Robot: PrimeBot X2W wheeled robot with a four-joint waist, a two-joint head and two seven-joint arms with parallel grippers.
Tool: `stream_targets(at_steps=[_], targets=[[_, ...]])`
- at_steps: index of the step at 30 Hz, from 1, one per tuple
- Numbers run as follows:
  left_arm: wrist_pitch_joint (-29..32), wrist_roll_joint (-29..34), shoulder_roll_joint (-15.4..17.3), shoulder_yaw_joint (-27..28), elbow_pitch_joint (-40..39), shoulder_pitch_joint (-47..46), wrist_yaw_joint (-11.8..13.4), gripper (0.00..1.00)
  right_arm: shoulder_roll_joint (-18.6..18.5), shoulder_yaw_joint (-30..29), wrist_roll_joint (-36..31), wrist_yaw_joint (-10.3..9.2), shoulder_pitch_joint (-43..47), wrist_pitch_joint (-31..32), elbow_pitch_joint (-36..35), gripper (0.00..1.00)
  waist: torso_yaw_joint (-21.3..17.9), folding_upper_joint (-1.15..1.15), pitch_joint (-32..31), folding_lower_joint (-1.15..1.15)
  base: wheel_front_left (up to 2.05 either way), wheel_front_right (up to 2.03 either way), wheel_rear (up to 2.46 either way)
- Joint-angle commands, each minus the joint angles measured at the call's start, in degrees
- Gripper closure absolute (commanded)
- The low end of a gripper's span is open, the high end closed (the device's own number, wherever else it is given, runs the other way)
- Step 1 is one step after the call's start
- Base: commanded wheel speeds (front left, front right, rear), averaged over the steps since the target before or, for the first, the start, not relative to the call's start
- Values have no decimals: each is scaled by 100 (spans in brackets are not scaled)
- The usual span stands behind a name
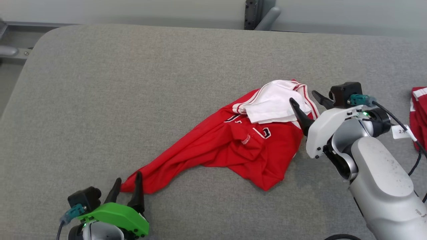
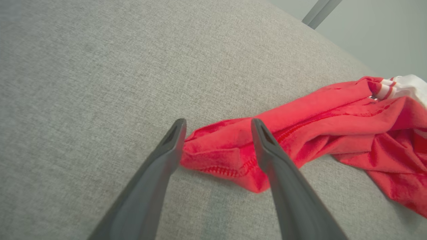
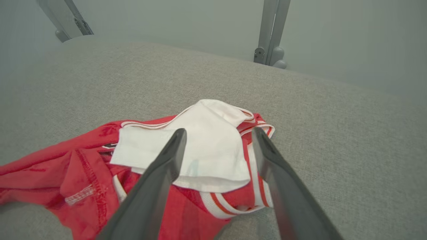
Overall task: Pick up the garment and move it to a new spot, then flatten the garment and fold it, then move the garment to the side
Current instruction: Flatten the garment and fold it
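A crumpled red garment (image 1: 233,146) with a white sleeve and red-and-white striped trim lies on the grey padded table (image 1: 133,83). Its narrow red end reaches the lower left, where my left gripper (image 1: 126,185) stands open with its fingertips on either side of that hem (image 2: 217,160). My right gripper (image 1: 305,100) is open above the white sleeve (image 3: 200,146) at the garment's right end, holding nothing. In the left wrist view the garment (image 2: 333,126) stretches away to the right.
A second red-and-white cloth (image 1: 419,113) lies at the table's right edge. Grey metal posts (image 1: 260,15) rise behind the far edge. Bare table surface spreads to the left and behind the garment.
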Motion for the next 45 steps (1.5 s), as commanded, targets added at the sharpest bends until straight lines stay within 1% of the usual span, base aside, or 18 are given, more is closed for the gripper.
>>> stream_targets(at_steps=[1, 5, 10, 14, 21, 23, 26, 27, 29, 30, 32, 35, 45], targets=[[25, -44, 18, -19, -1, -70, 15, 0, -22, 17, 54, -8, -30, 10, 42, 0, 147, 0, 129, 0, 0, 0, 0], [422, -335, 20, -199, 27, -260, 45, 0, -262, 235, 265, -8, -367, 200, 413, 0, 284, 0, 225, 0, 0, 0, 0], [547, -338, 22, -287, 82, -333, 115, 0, -402, 430, 375, -8, -584, 319, 618, 0, 313, 0, 301, 0, 0, 0, 0], [612, -431, 42, -282, 122, -387, 33, 0, -504, 606, 468, -8, -713, 469, 707, 0, 322, 0, 337, 0, 0, 0, 0], [734, -577, 79, -308, 262, -447, -29, 0, -636, 898, 708, -8, -775, 537, 744, 0, 321, 0, 347, 0, 0, 0, 0], [735, -593, 86, -302, 292, -445, -32, 0, -645, 949, 770, -8, -785, 525, 740, 13, 314, 0, 343, 0, 0, 0, 0], [766, -621, 97, -321, 356, -445, -31, 0, -652, 997, 842, -8, -802, 510, 741, 15, 300, 0, 345, 0, 0, 0, 0], [782, -629, 98, -329, 372, -446, -34, 0, -656, 1007, 867, -8, -802, 503, 744, 13, 295, 0, 347, 0, 0, 0, 0], [823, -632, 99, -347, 400, -433, -31, 0, -667, 1030, 904, -8, -796, 487, 751, 17, 287, 0, 349, 0, 0, 0, 0], [843, -634, 98, -361, 399, -422, -29, 0, -674, 1038, 923, -8, -797, 484, 754, 11, 282, 0, 354, 0, 0, 0, 0], [868, -660, 94, -359, 381, -398, -9, 0, -689, 1047, 935, -8, -799, 469, 762, 9, 276, 0, 366, 0, 0, 0, 0], [887, -658, 127, -341, 352, -326, 71, 0, -691, 1060, 966, -8, -782, 438, 769, 1, 269, 0, 369, 0, 0, 0, 0], [1106, -702, 239, -327, -88, 42, 266, 0, -715, 1078, 1016, -8, -737, 412, 772, 0, 272, 0, 329, 0, 0, 0, 0]])
